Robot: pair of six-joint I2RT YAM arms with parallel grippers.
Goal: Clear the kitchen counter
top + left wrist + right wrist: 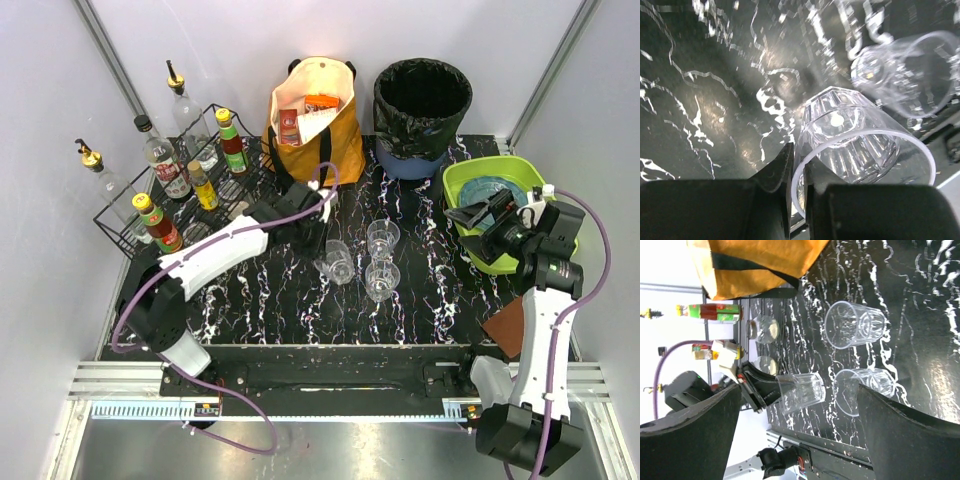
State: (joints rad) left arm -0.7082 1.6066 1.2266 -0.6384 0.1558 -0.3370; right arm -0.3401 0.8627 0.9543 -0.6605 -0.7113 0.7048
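Note:
The kitchen counter [260,295] is black with white veins. Three clear glasses are at its middle. My left gripper [318,232] is shut on the rim of the nearest-left glass [337,263], one finger inside and one outside, and holds it tilted just above the counter. The left wrist view shows the gripper [799,175] and this glass [855,140], with a second glass [912,70] beyond. Two glasses [383,238] [381,281] stand upright to the right. My right gripper [472,228] is open and empty at the left rim of the lime-green tray, its fingers [695,435] wide apart.
A black wire rack [120,225] with several bottles stands at the back left. An orange bag [318,125] and a black bin [422,100] stand at the back. The lime-green tray [465,178] holding a bluish dish sits at the right. A brown flat piece [505,325] lies front right.

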